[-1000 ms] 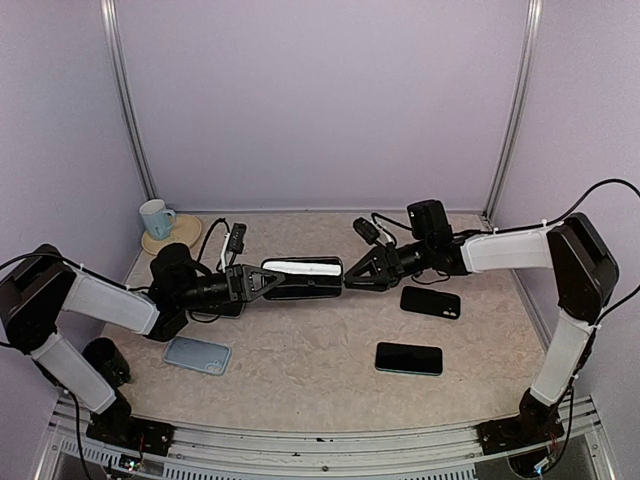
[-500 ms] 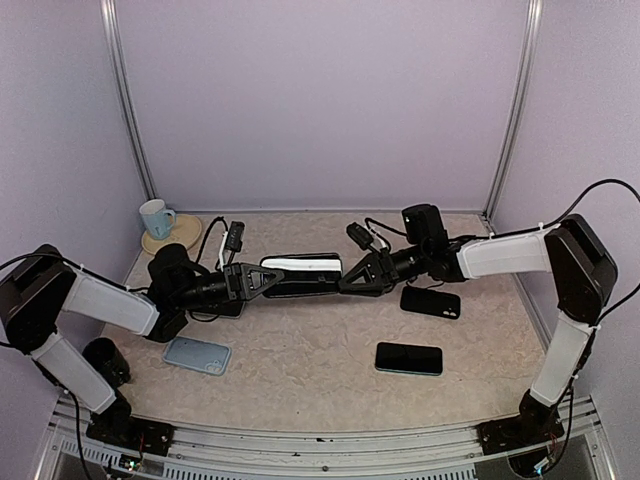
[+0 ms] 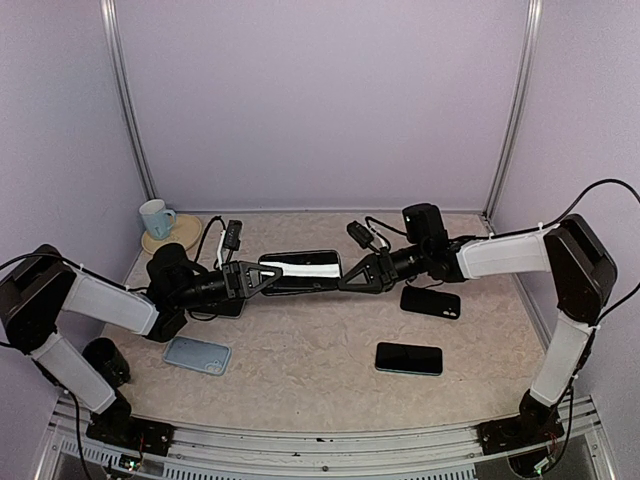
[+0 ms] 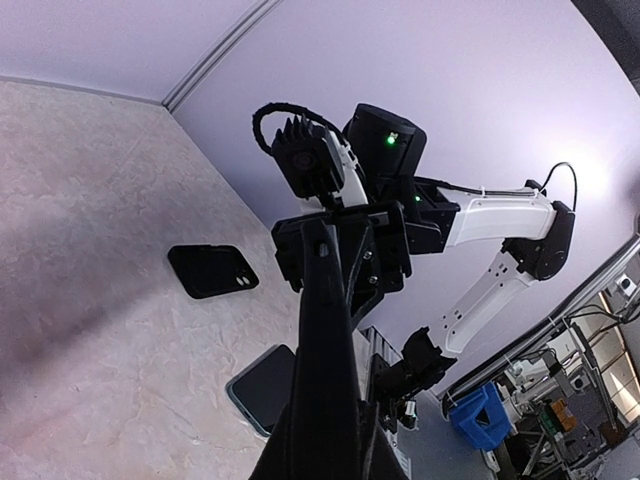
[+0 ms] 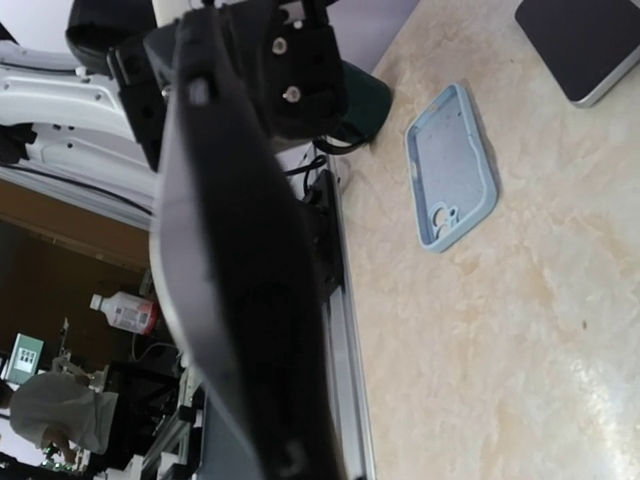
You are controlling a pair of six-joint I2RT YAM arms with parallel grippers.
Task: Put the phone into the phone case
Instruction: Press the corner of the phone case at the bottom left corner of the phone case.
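A black phone case (image 3: pixel 300 274) with a dark glossy phone (image 3: pixel 303 265) in it hangs above the table's middle, held from both ends. My left gripper (image 3: pixel 266 278) is shut on its left end and my right gripper (image 3: pixel 344 279) is shut on its right end. The left wrist view looks along the dark case (image 4: pixel 325 330) from my left gripper (image 4: pixel 325 455) to the right arm's fingers (image 4: pixel 385 250). The right wrist view shows the case's edge (image 5: pixel 240 300) filling the frame above my right gripper (image 5: pixel 275 450). How far the phone sits in the case is hidden.
A light blue case (image 3: pixel 197 354) lies at the front left. A dark phone (image 3: pixel 409 358) and a black case (image 3: pixel 430 301) lie at the right. A mug (image 3: pixel 155 217) stands on a coaster at the back left.
The right gripper has moved left onto the held case's right end and shut on it. The left gripper has kept its grip, and the case has risen slightly.
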